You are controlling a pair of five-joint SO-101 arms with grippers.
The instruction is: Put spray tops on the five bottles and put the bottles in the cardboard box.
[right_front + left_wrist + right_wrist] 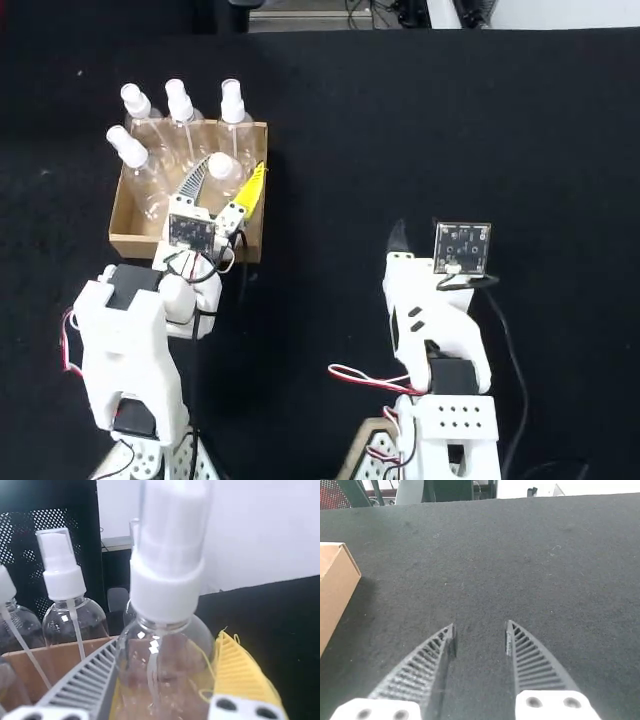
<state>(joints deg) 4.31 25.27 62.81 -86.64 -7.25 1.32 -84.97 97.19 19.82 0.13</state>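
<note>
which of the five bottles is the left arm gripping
The bottle in the cardboard box's corner nearest the right end effector; it sits between the left end effector's fingers, while the other four stand free.

Your bottles [150,190] are clear with white spray tops [180,100], sitting in the tan cardboard box [125,240] on a plain black desk [420,130]. At the box, your left pincer [232,168] has one grey ribbed finger and one yellow. Well away from the box, the right pincer [480,625] is ribbed dark grey, and both arms [125,350] are white.
</note>
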